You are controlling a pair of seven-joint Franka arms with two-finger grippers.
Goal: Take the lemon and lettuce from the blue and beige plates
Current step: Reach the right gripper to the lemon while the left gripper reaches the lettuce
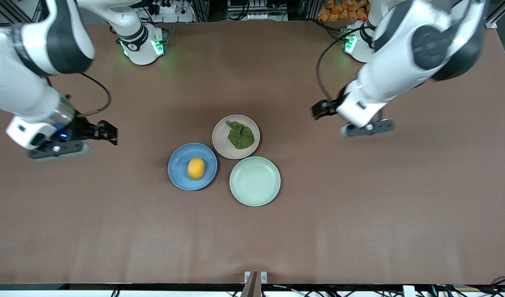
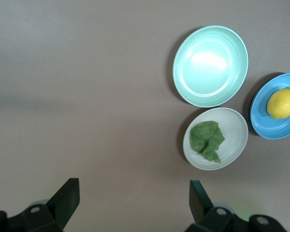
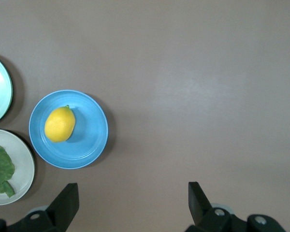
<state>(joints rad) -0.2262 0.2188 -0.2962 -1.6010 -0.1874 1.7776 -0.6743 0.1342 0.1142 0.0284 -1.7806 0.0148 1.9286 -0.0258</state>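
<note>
At frame centre the lemon sat on the blue plate, the lettuce on the beige plate, while the left gripper and right gripper hung over bare table, fingers spread and empty.

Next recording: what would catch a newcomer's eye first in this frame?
Three plates clustered mid-table: the lemon sits on the blue plate, the lettuce on the beige plate, and the mint-green plate, nearest the front camera, holds nothing. The left gripper and right gripper hover over bare table at their own ends, jaws open and empty.
</note>
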